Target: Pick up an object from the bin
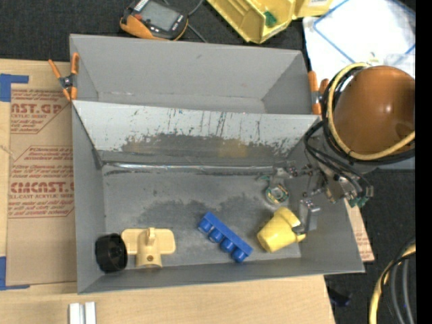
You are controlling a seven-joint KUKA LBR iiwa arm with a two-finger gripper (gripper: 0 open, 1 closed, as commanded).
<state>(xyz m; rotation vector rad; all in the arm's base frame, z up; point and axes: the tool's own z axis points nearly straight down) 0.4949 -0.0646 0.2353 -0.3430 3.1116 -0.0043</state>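
Yellow cup-shaped piece (275, 234): lies on its side on the bin floor, lower right quarter, near the front wall. Whether anything grips it cannot be told.

Gripper (305, 219): just beside the yellow piece, at its upper right edge, and it looks to be touching it. Jaw state: cannot tell from this angle, as cables and wrist hardware crowd the tip.

Arm: enters from the right over the bin's rim, carrying a rounded orange cover (373, 109) ringed by black cables.

Blue toy brick (225, 237): long and studded, lying slantwise just left of the yellow piece, apart from it.

Cream plastic part (150, 246): front left, lying flat.

Black round piece (110, 253): touching the cream part's left end, in the front left corner.

Grey metal bin (135, 181): sloped back wall scuffed and scratched.
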